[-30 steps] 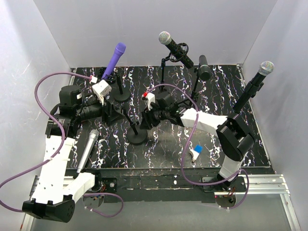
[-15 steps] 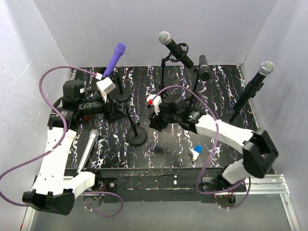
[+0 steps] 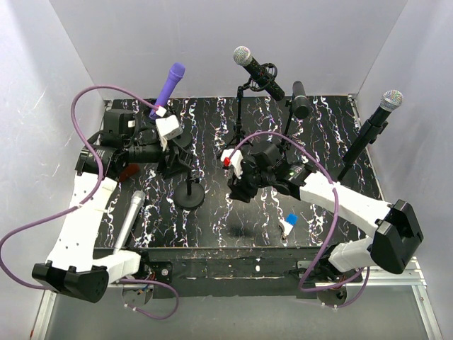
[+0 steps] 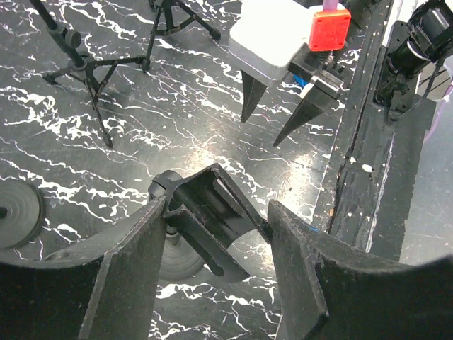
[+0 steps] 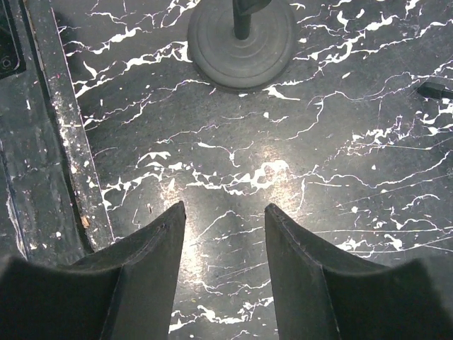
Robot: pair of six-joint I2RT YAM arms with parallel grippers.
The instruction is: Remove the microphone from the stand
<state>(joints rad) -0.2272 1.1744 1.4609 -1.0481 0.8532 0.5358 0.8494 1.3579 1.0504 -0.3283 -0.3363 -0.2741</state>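
Clip (image 4: 212,227) partly behind left tool (image 4: 212,248) fingers (image 4: 127,262)

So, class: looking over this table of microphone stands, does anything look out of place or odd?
One thing stands out: a silver microphone lies flat near the table's left front edge, while the others sit up on stands. The round-base stand holds an empty clip, framed by the left end effector. The right end effector is open and empty.
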